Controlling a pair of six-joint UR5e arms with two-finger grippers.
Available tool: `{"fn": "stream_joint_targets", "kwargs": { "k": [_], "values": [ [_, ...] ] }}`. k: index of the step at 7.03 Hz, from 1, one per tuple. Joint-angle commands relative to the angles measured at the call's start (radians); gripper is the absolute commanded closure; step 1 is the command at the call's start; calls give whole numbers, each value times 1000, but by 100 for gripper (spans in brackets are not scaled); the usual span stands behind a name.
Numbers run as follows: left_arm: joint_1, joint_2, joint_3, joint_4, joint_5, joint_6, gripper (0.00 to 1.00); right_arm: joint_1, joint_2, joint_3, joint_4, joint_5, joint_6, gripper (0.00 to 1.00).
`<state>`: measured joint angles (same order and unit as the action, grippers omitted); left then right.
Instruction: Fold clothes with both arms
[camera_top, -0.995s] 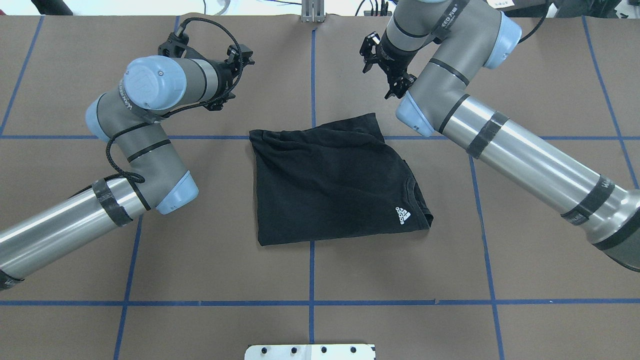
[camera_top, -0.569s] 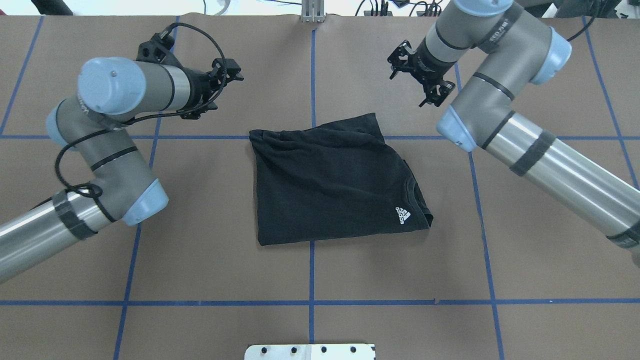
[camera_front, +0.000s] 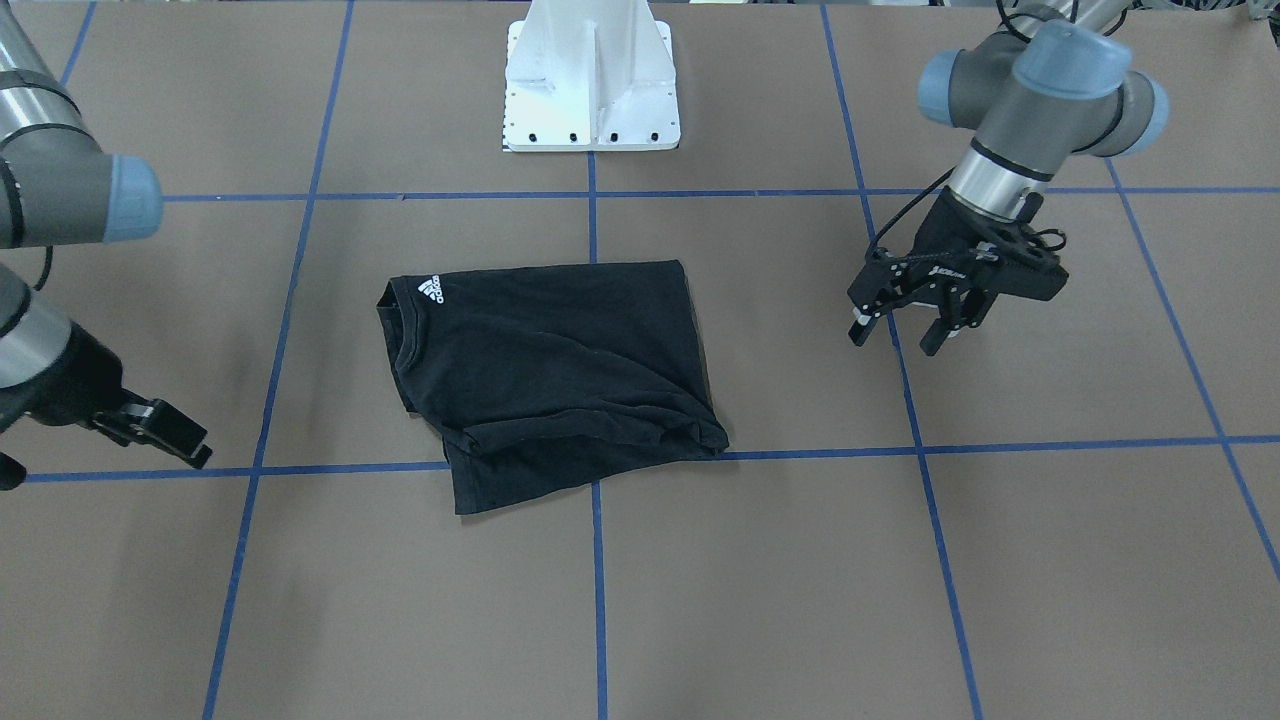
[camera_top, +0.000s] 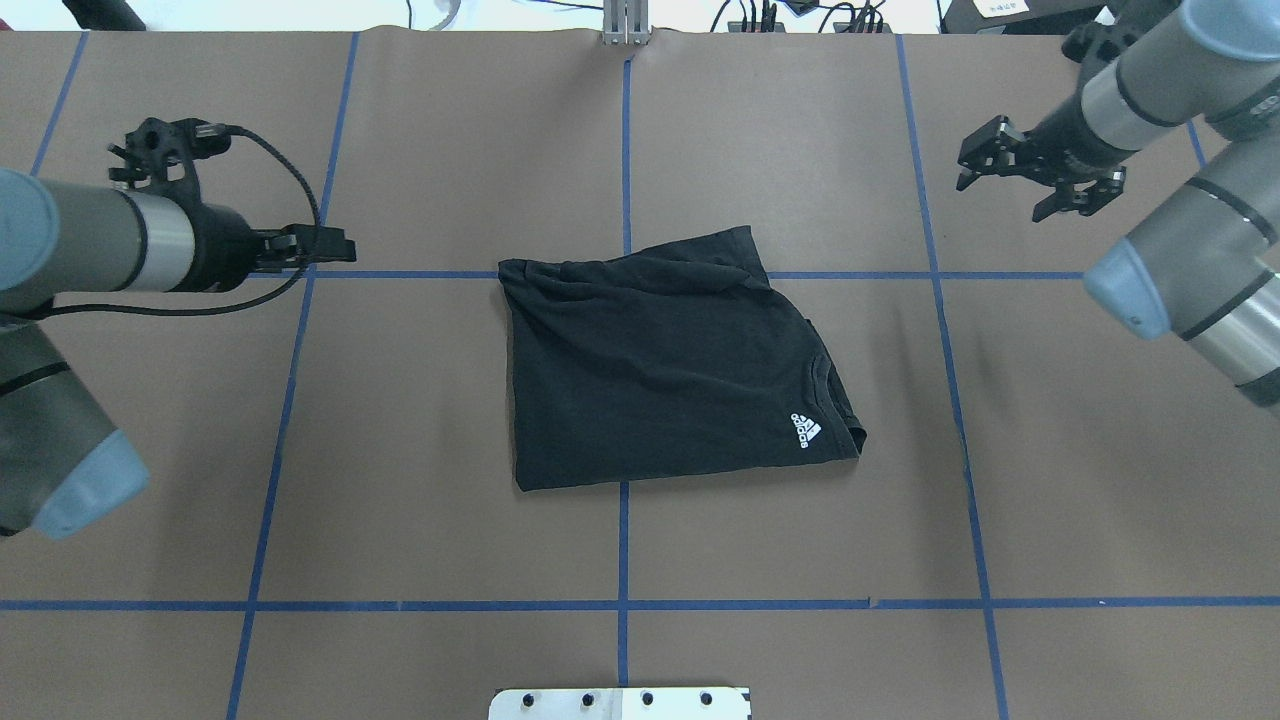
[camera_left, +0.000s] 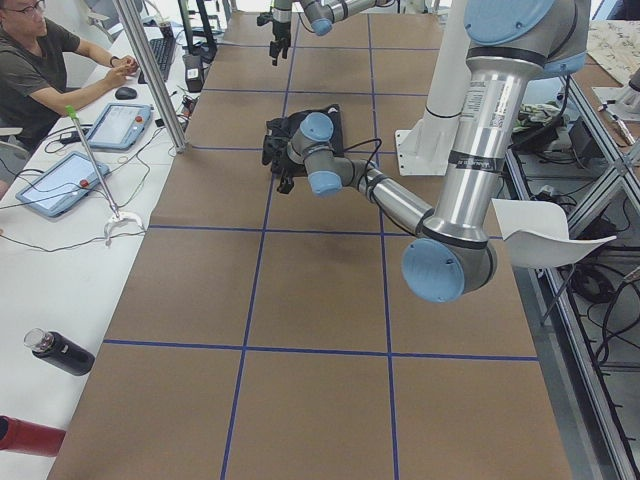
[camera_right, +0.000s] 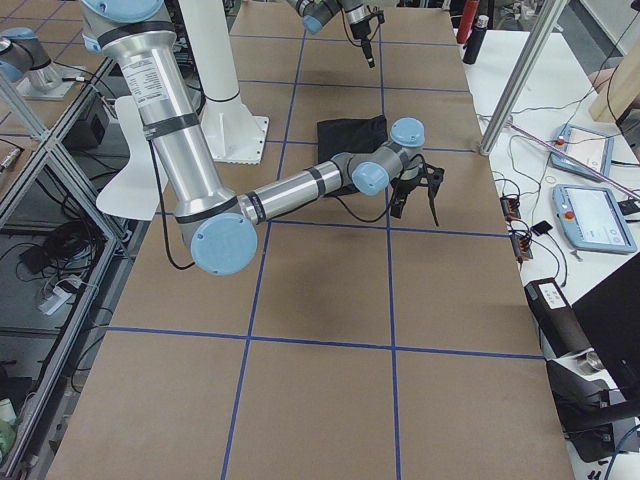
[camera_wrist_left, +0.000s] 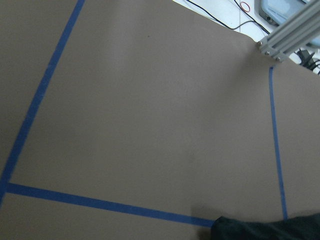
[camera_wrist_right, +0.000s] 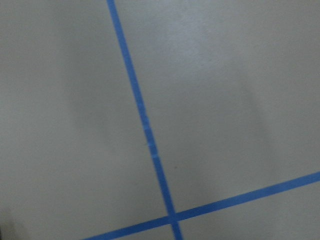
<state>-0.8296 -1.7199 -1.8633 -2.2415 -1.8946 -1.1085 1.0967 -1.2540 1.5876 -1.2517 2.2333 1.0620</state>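
Found the black shirt (camera_top: 660, 370) lying folded in the middle of the bench (camera_top: 400, 500), between the two arms, touched by neither. Saw jaws spread and empty on both the left arm (camera_top: 90, 240) and the right arm (camera_top: 1130, 95), out wide toward the far side. Lay inward from each, left probably a touch nearer. Ran a bit longer side to side, skewed, collar (camera_top: 835, 385) and logo (camera_top: 805, 430) pointing toward the robot's near right corner.

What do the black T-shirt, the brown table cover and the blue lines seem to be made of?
T-shirt: soft knit fabric, probably cotton, matte; it lies limp with wrinkles.
Table cover: perhaps paper or thin board, matte, flat, no weave visible.
Blue lines: seemingly adhesive tape, smooth; straight narrow strips crossing on the cover.
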Motion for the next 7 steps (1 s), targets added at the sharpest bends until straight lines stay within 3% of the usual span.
{"fn": "stream_joint_targets", "kwargs": {
  "k": [1, 3, 4, 6, 7],
  "values": [
    [-183, 171, -44, 0, -169, 418, 0, 141, -126, -1, -2, 61, -376, 0],
    [-380, 242, 45, 3, -280, 754, 0, 246, -232, -5, -26, 106, -631, 0],
    [-481, 258, 132, 6, -323, 956, 0, 320, -243, -3, -111, 130, -768, 0],
    [-658, 255, 273, 16, -360, 1170, 0, 412, -236, 17, -352, 131, -1084, 0],
    [-680, 235, 276, 107, -382, 1191, 0, 413, -245, 25, -371, 131, -1099, 0]
  ]
}}
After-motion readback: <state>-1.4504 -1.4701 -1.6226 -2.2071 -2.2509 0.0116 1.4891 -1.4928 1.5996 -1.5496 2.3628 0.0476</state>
